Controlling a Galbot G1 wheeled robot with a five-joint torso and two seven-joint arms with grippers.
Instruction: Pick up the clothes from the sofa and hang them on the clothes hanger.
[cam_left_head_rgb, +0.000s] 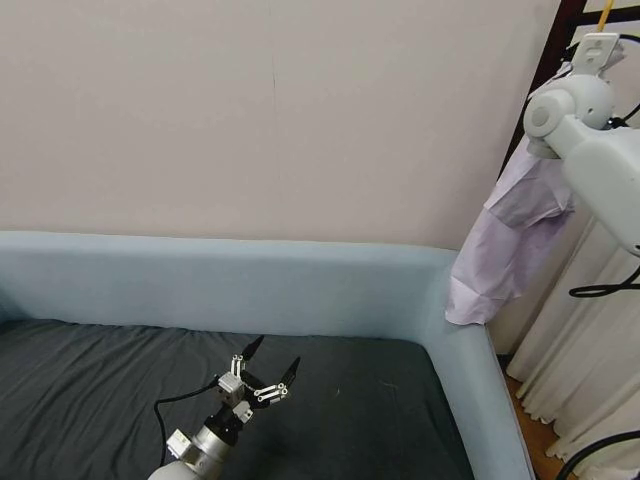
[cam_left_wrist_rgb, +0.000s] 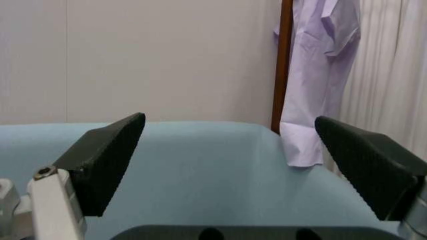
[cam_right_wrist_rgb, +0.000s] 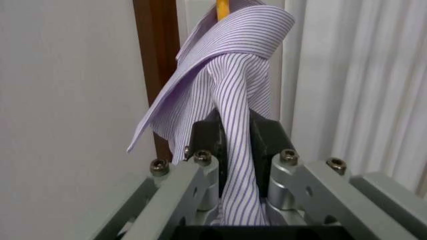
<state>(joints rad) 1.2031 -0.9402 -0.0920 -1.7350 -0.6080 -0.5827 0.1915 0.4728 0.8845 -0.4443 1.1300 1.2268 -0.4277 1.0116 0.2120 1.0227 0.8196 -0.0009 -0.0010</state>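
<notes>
Soft, even indoor light; gentle shading in shirt folds.

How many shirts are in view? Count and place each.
1. The shirt hangs right of the sofa, clamped in the right gripper; the left gripper holds none. More may lie hidden.

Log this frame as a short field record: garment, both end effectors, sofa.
garment: purple striped shirt, hanging beside the right end of the sofa, collar up at a yellow peg
right end effector: raised, shut on the shirt just below the collar
left end effector: open, holding nothing, well above the dark seat cushion
sofa: light blue frame
</notes>
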